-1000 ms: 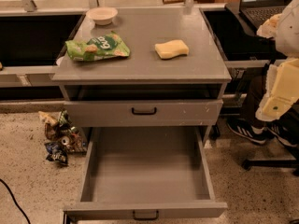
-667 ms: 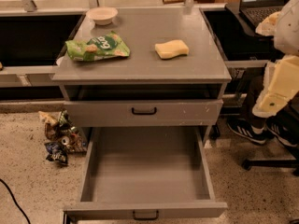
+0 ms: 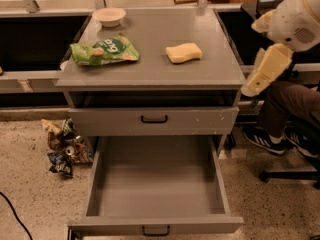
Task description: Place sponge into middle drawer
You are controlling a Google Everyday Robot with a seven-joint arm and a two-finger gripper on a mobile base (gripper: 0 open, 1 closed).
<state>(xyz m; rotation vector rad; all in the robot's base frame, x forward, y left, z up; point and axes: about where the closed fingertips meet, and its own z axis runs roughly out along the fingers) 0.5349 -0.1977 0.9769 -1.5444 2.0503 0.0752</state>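
Note:
The pale yellow sponge (image 3: 184, 52) lies flat on the grey cabinet top (image 3: 155, 71), right of centre. The middle drawer (image 3: 155, 184) is pulled fully out below it, with a bare grey bottom and a small black handle on its front. My gripper (image 3: 251, 86) hangs off the cream and white arm at the right, just past the cabinet's right edge. It is higher than the cabinet top, to the right of the sponge and a little nearer the front. It holds nothing that I can see.
A green snack bag (image 3: 104, 50) and a white bowl (image 3: 109, 16) sit on the cabinet top's left side. The upper handled drawer (image 3: 154, 120) is shut. Crumpled wrappers (image 3: 62, 146) lie on the floor at left. A seated person's legs and shoes (image 3: 280, 134) are at right.
My gripper has moved left, from well off the cabinet's right side to its right edge. The sponge, bag and drawers have not moved.

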